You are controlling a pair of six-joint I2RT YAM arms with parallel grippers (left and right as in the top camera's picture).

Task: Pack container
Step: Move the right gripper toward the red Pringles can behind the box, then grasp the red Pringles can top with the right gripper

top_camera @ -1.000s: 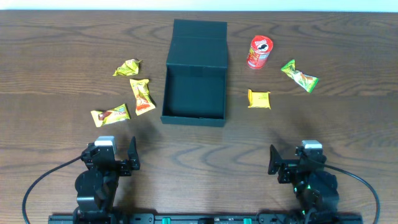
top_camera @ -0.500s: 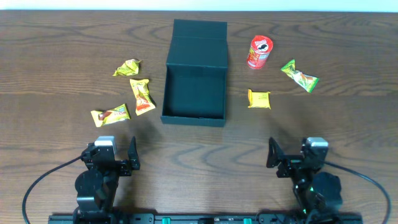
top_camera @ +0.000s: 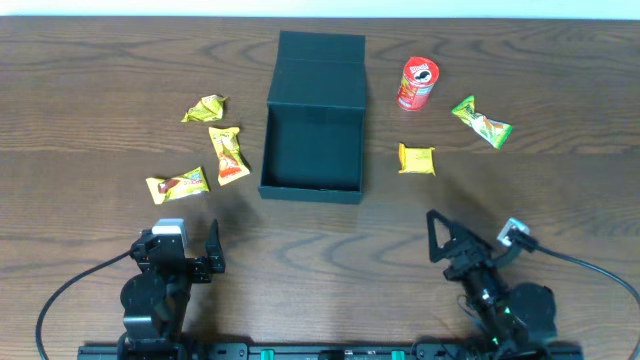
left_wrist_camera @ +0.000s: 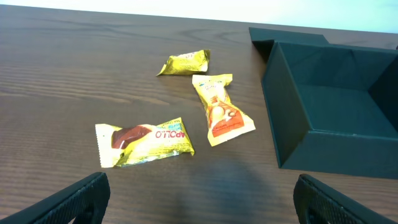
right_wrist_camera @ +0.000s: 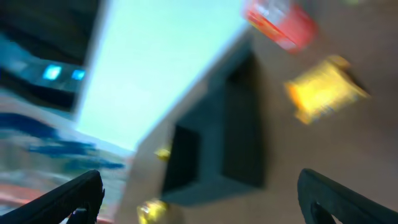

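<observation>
The container (top_camera: 312,150) sits open in the middle of the counter, nearer the far edge than the near one, its flap lid laid back toward the far edge and its inside bare; nothing is packed yet. The left tool (left_wrist_camera: 205,208) rests by the near edge with its fingers spread wide and nothing between them. The right tool (top_camera: 447,243), also by the near edge, is tilted, its fingers likewise wide apart and empty, though its wrist view is too smeared to show more. A yellow packet (top_camera: 204,108), an orange packet (top_camera: 228,153) and a brown-and-yellow packet (top_camera: 178,184) lie between the container and the left edge. The red can (top_camera: 418,82), a green packet (top_camera: 481,121) and a small yellow packet (top_camera: 417,159) lie on the side toward the right edge. The likely trouble is in the pickups: the packets lie flat and look slick, so fingers closing too high would skate over one or shove it away. The can may topple or roll if nudged; the container looks light, so a tool clipping its wall on the way in could slide it or swing the flap.
</observation>
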